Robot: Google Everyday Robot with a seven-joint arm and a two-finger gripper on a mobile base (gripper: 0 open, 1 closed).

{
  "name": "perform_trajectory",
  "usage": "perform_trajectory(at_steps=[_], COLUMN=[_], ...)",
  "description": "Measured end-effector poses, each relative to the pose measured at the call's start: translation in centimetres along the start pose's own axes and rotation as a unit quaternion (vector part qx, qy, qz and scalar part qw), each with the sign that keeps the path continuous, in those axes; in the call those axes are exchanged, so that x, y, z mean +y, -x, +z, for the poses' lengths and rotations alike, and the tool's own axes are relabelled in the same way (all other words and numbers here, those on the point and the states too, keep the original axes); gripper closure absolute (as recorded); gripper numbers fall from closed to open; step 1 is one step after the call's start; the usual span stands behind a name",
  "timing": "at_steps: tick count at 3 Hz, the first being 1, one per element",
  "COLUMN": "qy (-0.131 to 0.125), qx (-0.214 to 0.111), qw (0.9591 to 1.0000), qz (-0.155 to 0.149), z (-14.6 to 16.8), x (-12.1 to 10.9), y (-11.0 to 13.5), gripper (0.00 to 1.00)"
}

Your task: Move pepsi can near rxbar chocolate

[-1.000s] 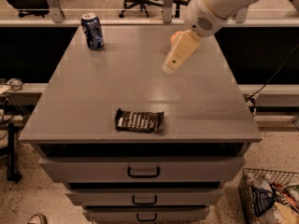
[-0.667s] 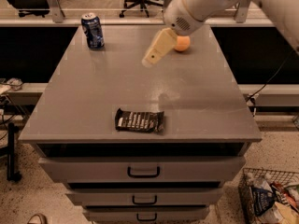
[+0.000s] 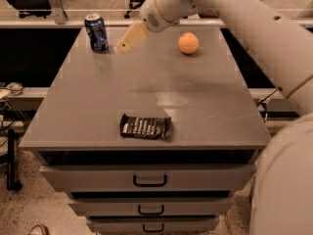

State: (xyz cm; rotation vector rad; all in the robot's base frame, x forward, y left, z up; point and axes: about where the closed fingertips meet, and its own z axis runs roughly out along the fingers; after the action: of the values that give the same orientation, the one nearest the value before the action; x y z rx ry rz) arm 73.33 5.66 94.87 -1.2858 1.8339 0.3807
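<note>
Two task items: the pepsi can (image 3: 96, 32) and the rxbar chocolate (image 3: 145, 127) both sat on the grey table (image 3: 210, 106).
Can position: it stood upright at the far left corner of the table, logo side partly toward the camera, with nothing touching it.
Can to gripper: the gripper (image 3: 128, 39) hung just to the can's right, near it but apart. It was angled down and leftward toward the can's lower half, with a sliver of tabletop visible between them.
Gripper state: it carried nothing; whether it was released or clenched could not be told.
Change: within the last second the gripper had swept from above the right half of the table, along the far edge, to the far left corner. The can and the bar had not shifted.
Orange: the orange (image 3: 188, 43) sat near the far edge, right of centre. It was in full view and clear of the gripper, which had passed it.
Bar position: it lay flat near the front edge, a little left of centre, well apart from the can.
Meaning for the task: the approach looked almost finished. The grasp, and the carry from the far left corner toward the front edge, were both not yet done.
Arm: the arm (image 3: 244, 23) reached in from the right side, over the far right corner.
</note>
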Motion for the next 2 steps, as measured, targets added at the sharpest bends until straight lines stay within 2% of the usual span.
perform_trajectory(at_steps=[1, 2], qy=[0.002, 0.002], qx=[-0.037, -0.073], qw=[0.9988, 0.9949], qz=[0.033, 0.070], z=[4.8, 8.9], x=[-0.5, -0.8], y=[1.7, 2.9], gripper=[0.00, 0.00])
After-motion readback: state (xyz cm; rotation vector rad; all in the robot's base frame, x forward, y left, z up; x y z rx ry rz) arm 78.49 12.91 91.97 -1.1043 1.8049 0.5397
